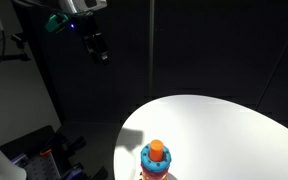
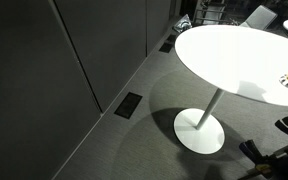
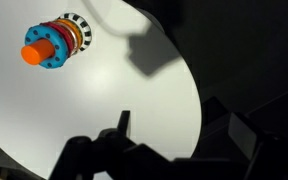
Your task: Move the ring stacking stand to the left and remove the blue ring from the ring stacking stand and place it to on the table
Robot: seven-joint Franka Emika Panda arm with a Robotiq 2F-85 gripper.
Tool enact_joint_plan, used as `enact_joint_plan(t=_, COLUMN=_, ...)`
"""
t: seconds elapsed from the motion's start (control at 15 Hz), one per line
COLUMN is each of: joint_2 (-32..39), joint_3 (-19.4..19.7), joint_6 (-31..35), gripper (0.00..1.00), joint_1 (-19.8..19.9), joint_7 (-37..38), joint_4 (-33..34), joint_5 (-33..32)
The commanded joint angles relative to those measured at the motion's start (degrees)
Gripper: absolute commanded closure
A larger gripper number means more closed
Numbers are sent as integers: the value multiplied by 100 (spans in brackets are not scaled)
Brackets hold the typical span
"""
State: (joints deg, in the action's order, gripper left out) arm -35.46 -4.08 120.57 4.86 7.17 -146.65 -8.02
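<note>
wrist view: the ring stacking stand is seen upright near the rim of the table, with the blue ring threaded on its post just under the orange top. the same stand is found at the near edge of the white top in an exterior view. the gripper is held high above and well apart from the stand, over the table rather than the dark floor. in the wrist view its dark fingers are shown spread wide with nothing between them, though their outlines are dim.

nothing of the task appears to have been done. the stand is not gripped, and whether it has been shifted to the left cannot be judged from these pictures. the ring is seated on the post and none is lying on the table. it is judged that everything is left: the descent to the stand, the move to the left, the lifting of the blue ring off the post, and its placing on the bare white surface.
</note>
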Motion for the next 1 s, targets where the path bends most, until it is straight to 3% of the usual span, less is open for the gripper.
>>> enact_joint_plan(t=0.0, joint_2=608, joint_3=-60, joint_6=-56, gripper=0, joint_1=176, joint_7=323, joint_4=524, joint_5=-373)
enact_joint_plan(t=0.47, joint_2=1271, joint_3=172, joint_6=-101, gripper=0, joint_1=484, joint_7=618, joint_4=952, joint_5=-939)
enact_joint_plan(t=0.93, joint_2=1712, joint_3=696, joint_6=-64, gripper=0, joint_1=669, joint_7=497, joint_4=1193, joint_5=-894)
